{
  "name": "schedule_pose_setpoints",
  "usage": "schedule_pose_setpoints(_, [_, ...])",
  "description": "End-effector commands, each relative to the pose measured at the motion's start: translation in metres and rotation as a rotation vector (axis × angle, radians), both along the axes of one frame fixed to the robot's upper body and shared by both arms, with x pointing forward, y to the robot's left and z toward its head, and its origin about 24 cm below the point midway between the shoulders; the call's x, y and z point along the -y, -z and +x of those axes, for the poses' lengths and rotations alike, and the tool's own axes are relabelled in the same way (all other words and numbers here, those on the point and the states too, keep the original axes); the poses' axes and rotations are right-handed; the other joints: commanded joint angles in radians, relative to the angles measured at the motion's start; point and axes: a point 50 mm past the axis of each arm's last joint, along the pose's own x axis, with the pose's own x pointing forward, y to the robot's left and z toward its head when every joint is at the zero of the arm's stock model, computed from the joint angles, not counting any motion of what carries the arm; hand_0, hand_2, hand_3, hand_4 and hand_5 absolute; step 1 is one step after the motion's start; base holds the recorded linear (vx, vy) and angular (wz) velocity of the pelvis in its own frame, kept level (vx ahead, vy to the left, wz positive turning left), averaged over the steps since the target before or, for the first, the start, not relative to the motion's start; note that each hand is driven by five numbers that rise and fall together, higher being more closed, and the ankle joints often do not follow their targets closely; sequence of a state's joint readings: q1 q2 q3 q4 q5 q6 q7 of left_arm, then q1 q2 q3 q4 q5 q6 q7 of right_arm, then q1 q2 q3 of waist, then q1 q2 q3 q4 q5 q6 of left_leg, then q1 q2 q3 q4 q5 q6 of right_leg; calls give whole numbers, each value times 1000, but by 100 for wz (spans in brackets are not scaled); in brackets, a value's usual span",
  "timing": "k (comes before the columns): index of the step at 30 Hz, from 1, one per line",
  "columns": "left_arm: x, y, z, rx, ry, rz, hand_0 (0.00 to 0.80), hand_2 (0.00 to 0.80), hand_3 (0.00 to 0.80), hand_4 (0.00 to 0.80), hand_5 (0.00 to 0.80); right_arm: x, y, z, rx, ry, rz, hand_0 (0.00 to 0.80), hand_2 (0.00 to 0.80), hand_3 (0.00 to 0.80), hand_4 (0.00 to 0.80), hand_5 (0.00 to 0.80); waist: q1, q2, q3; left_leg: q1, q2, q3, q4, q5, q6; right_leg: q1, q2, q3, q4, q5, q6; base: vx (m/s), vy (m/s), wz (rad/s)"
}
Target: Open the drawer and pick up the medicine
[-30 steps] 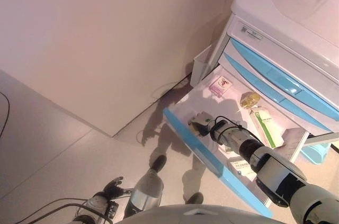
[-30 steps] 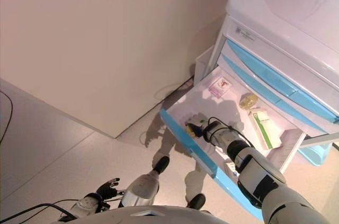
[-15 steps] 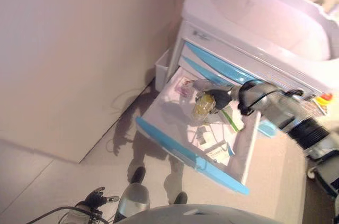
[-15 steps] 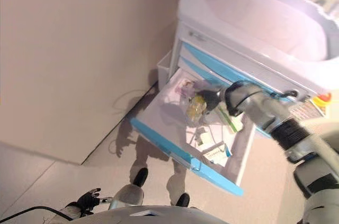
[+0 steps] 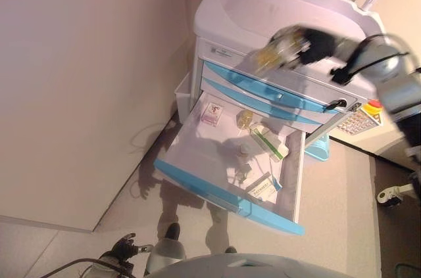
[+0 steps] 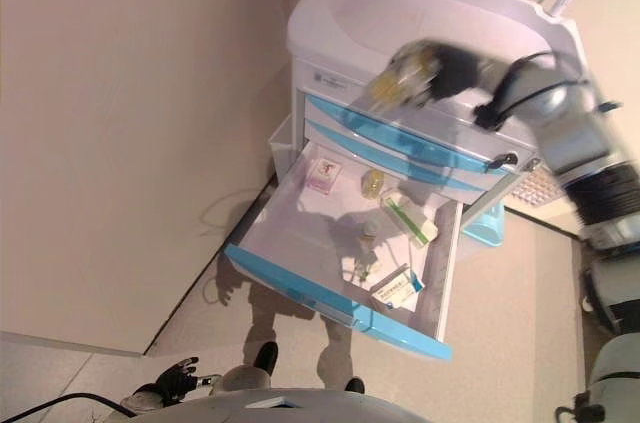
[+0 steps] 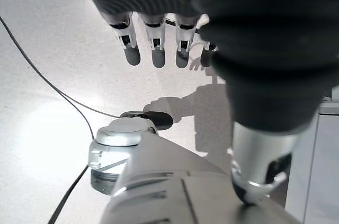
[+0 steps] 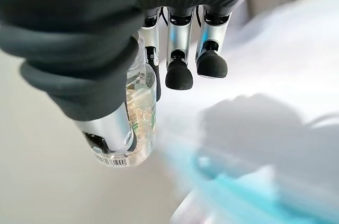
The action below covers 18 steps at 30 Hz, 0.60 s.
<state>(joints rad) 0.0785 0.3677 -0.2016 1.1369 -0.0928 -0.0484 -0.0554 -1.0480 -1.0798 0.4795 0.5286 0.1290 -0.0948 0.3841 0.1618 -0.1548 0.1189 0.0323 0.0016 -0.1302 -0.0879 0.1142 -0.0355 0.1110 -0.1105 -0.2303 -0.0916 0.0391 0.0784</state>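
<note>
My right hand (image 5: 314, 44) is raised in front of the white cart's top (image 5: 289, 8), shut on a clear medicine bottle (image 5: 273, 56) with yellowish contents. The right wrist view shows that bottle (image 8: 135, 123) pinched between thumb and fingers (image 8: 179, 70). Below, the blue-fronted drawer (image 5: 223, 196) stands pulled out. It holds a pink box (image 5: 210, 114), a small yellow bottle (image 5: 245, 119), a green-and-white box (image 5: 268, 142) and another box (image 5: 262, 188). My left hand (image 5: 125, 250) hangs low over the floor, its fingers (image 7: 158, 49) straight and holding nothing.
Two shut blue drawers (image 5: 263, 87) sit above the open one. A white side bin (image 5: 182, 94) hangs on the cart's left, close to the beige wall (image 5: 85, 74). A light-blue object (image 5: 319, 150) stands at the cart's right by the floor.
My right hand has risen out of the drawer with the bottle, up to the level of the cart's top. The camera has shifted too. The left hand stays low.
</note>
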Motion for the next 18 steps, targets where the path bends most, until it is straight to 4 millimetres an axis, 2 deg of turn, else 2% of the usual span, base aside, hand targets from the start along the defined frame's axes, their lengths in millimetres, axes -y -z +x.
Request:
schedule_pose_setpoints(1, [-8,2,-17,-92,55,24,0,0,0,0,0,22,-51,-10,147,112,49,800,800,800,800,800,13,-9,-40,38,-48,46,1,-120,39,-5,31,-20,56,-18,13,0,0,0])
schedule_pose_setpoints(6, [-9,3,-21,-123,73,28,0,0,0,0,0,51,-55,-4,127,303,55,800,800,800,800,800,38,-7,-36,44,-53,32,1,-123,39,4,31,-32,51,-20,12,32,-6,1])
schedule_pose_setpoints(11, [-5,5,-22,-130,98,22,0,0,0,0,0,63,-56,2,142,437,41,800,800,800,800,800,71,2,-24,45,-58,10,1,-122,40,13,30,-48,46,-25,7,44,9,9])
schedule_pose_setpoints(18, [-8,3,-22,-125,114,27,0,0,0,0,0,77,-60,1,140,617,-115,800,800,800,800,800,114,3,0,30,-60,-25,1,-116,39,13,32,-72,41,-31,5,26,-6,18])
